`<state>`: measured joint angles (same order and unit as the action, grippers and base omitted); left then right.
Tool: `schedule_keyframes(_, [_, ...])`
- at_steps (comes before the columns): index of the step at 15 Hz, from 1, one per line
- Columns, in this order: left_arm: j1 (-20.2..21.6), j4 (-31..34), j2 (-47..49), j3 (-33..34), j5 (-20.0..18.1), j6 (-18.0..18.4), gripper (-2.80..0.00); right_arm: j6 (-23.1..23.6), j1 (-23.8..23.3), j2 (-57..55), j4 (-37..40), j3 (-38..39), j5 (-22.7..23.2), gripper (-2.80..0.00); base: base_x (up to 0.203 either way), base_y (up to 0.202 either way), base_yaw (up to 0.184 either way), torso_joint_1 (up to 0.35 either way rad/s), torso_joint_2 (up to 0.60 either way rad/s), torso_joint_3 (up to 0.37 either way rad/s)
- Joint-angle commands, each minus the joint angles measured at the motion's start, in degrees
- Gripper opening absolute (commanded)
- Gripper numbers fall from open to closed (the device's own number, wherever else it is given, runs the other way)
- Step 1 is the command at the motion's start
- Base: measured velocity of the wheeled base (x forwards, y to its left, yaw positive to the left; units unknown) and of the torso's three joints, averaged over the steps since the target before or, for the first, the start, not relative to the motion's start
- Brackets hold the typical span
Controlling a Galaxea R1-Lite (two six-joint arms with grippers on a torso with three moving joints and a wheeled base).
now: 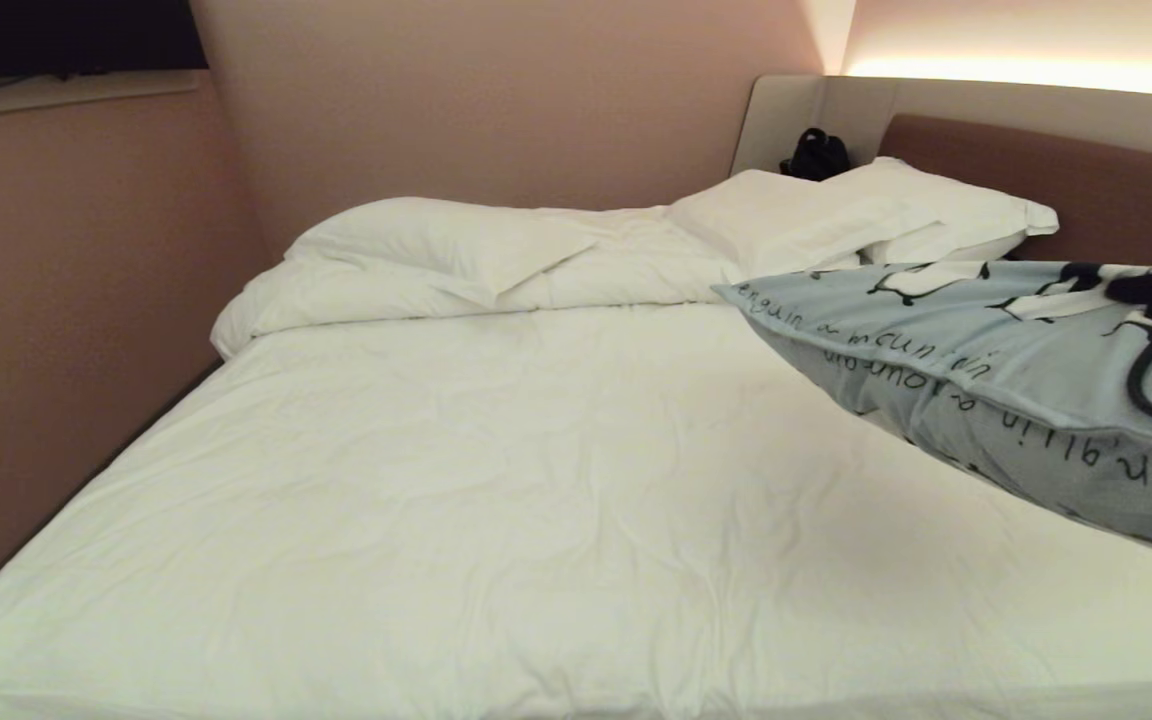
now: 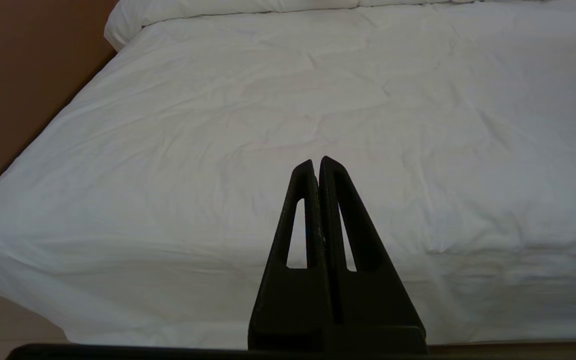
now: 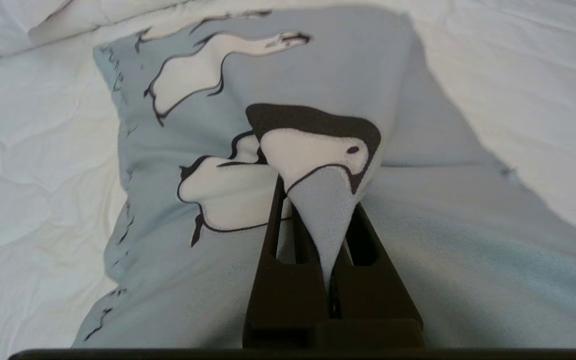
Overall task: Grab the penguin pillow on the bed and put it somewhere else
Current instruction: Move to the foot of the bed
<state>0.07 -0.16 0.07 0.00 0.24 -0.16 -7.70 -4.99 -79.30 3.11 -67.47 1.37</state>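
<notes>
**Where my three cameras sit**

My head camera looks forward and down from the near foot of the large white-sheeted bed, facing the far brown padded headboard and taking in most of the mattress, the left wall included.

My left wrist camera sits low behind the black left gripper, facing the same way over the near left part of the sheet; it shares that stretch of sheet, the left wall and the rolled duvet edge with the head view.

My right wrist camera is very close, right behind the black right gripper, filled by the light blue-grey penguin-print fabric pillow. The head view shows that same pillow at its right edge.
</notes>
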Motion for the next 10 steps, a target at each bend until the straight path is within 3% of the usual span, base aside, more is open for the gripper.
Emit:
schedule_keyframes(1, [0.0, 0.0, 0.0, 0.0, 0.0, 0.0, -2.8, -0.1, 0.0, -0.4, 0.1, 0.1, 0.0, -2.8, 0.0, 0.0, 0.0, 0.0, 0.0, 0.0])
schedule_keyframes(6, [0.0, 0.0, 0.0, 0.0, 0.0, 0.1, -2.8, -1.0, 0.4, -1.8, -1.0, -0.1, 0.0, -2.8, 0.0, 0.0, 0.0, 0.0, 0.0, 0.0])
schedule_keyframes(10, [0.0, 0.0, 0.0, 0.0, 0.0, 0.0, -2.8, -2.4, 5.4, -2.3, -3.1, -0.4, -0.6, -2.8, 0.001, 0.028, -0.003, 0.0, 0.0, 0.001])
